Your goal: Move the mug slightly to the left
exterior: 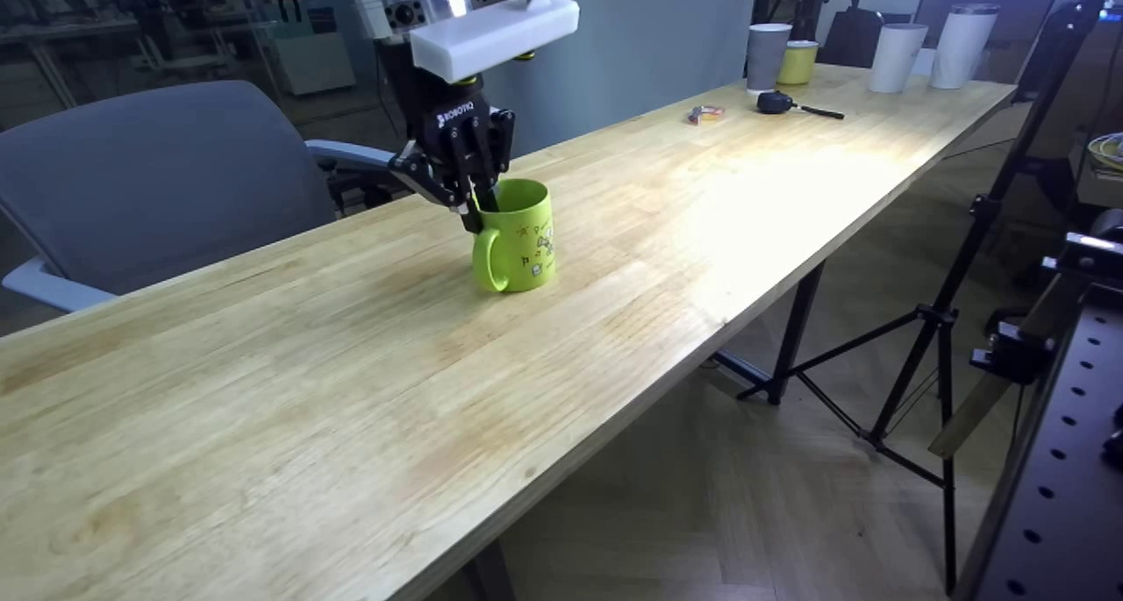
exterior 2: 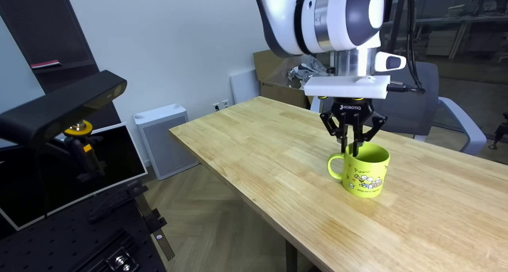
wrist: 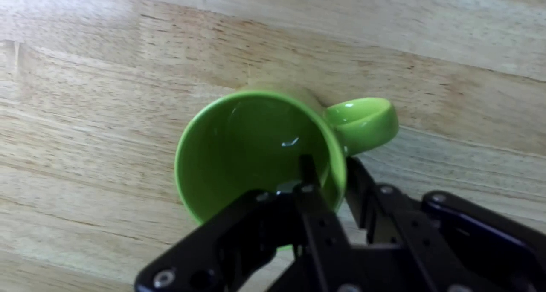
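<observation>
Lime-green mug (exterior 2: 363,176): stands upright on the wooden table (exterior: 351,364), under the gripper (exterior 2: 349,150), towards the edge by the grey office chair (exterior: 175,180). Its handle (wrist: 371,130) points to the upper right in the wrist view.
Mug's inside: one black finger (wrist: 315,211) reaches down past the rim; a pale glint shows deeper in, and the gripper covers part of the rim and floor.
Gripper: fingers a narrow gap apart, the mug's wall between them; the other finger (wrist: 360,194) is outside, just beside the handle. Whether they press on the wall, I cannot tell.
Print on mug: cartoon figures (exterior 2: 369,181) and the word "Puu"; the small line below is too blurred to read.
Far cups: a grey tumbler (exterior: 767,57), a yellow-green cup (exterior: 800,64) partly behind it, a white cup (exterior: 897,59) and a tall white tumbler (exterior: 963,48) stand upright at the table's far end; I cannot see into them.
Cardboard box (exterior 2: 279,92): beyond the table, flap raised, holding crumpled clear plastic (exterior 2: 315,65) and dark bits I cannot make out.
Near the cups: a black object (exterior: 775,103) with a strap and an orange-red item (exterior: 705,115), too small to name.
Robot arm (exterior 2: 313,22): cut off at the top.
</observation>
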`<control>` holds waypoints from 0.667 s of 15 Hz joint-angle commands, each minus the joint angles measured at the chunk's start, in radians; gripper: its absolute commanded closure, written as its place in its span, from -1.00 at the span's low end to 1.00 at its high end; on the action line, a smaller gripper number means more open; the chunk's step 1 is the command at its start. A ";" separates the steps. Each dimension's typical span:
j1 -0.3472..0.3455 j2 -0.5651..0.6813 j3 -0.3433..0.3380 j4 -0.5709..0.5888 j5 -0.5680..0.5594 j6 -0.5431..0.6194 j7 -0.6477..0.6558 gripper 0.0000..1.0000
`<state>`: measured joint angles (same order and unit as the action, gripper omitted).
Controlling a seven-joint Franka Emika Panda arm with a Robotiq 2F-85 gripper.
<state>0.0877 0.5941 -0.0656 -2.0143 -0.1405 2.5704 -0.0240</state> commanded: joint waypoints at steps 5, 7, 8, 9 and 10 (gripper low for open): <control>0.016 0.007 -0.042 0.020 -0.038 -0.038 0.071 -0.65; 0.014 0.000 -0.042 0.030 -0.040 -0.069 0.072 -0.93; 0.012 -0.005 -0.041 0.037 -0.040 -0.086 0.073 -0.98; 0.012 -0.013 -0.041 0.048 -0.040 -0.108 0.074 -1.00; 0.010 -0.021 -0.039 0.061 -0.037 -0.130 0.075 -1.00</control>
<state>0.0881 0.5959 -0.0990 -1.9951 -0.1571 2.5160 0.0006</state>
